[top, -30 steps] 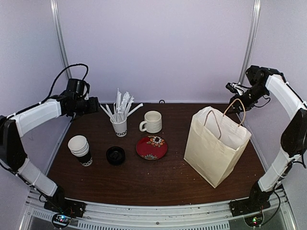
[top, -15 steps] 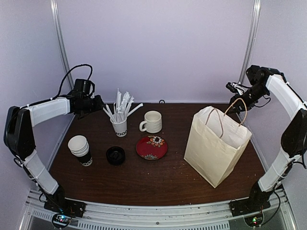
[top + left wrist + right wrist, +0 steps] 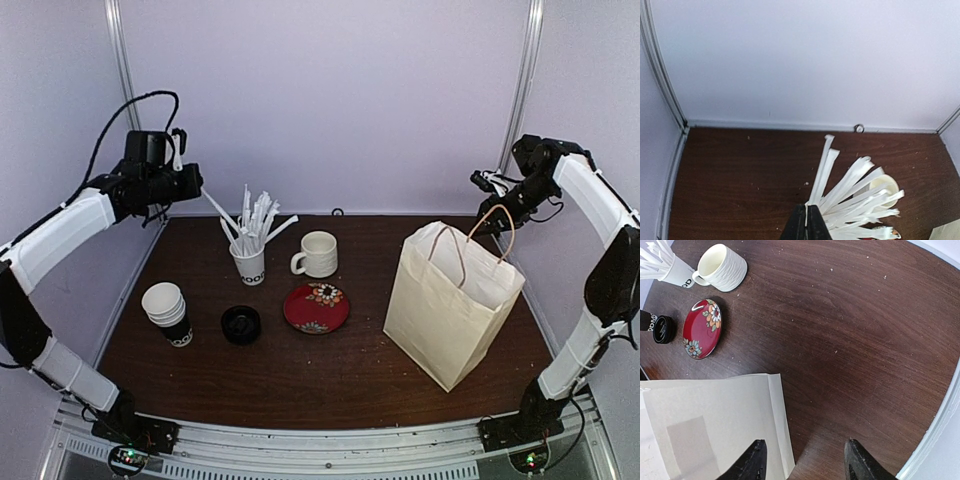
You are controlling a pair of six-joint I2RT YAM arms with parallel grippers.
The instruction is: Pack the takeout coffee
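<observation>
Coffee (image 3: 241, 325) far from left tool (image 3: 197, 187) (pinching straw (image 3: 820, 170)).

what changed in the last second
The left pincer moved in to the straw cup, shut on a straw and rose, pulling it along. The right pincer stayed open by the paper bag. Black cup lids, mug and plate did not move.

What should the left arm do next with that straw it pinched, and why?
Probably lift a little higher. The left gripper is shut on one wrapped straw, whose lower end seems to sit among the other straws in the white cup. Raising it should pull it free before it goes toward the paper bag.
</observation>
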